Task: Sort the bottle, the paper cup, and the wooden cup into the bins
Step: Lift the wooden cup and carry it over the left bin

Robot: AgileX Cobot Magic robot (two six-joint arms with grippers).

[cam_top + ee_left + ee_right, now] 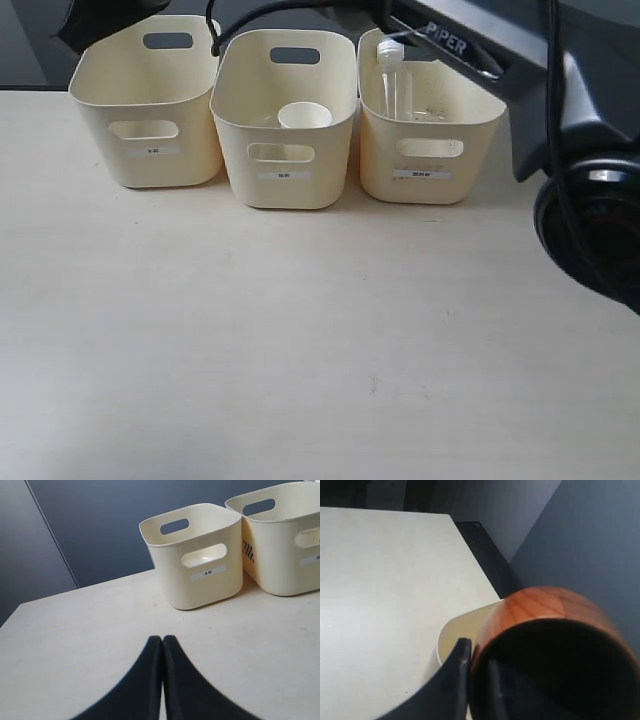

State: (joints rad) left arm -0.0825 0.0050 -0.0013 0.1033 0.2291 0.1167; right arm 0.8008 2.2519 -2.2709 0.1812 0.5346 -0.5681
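Note:
The three cream bins stand in a row at the back of the table: left bin (150, 105), middle bin (285, 195), right bin (430, 190). The white paper cup (304, 115) sits upright inside the middle bin. The clear bottle (394, 80) with its white cap stands in the right bin. My right gripper (479, 655) is shut on the brown wooden cup (545, 610), one finger outside the wall and one inside, above a cream bin rim (457, 625). My left gripper (162, 641) is shut and empty, high over the table in front of the left bin (200, 590).
A black arm link marked PIPER (450, 45) crosses above the bins, and a large dark arm joint (590, 220) fills the right edge. A dark shape (110, 20) hangs over the left bin's far rim. The table (300, 350) ends at a dark wall behind.

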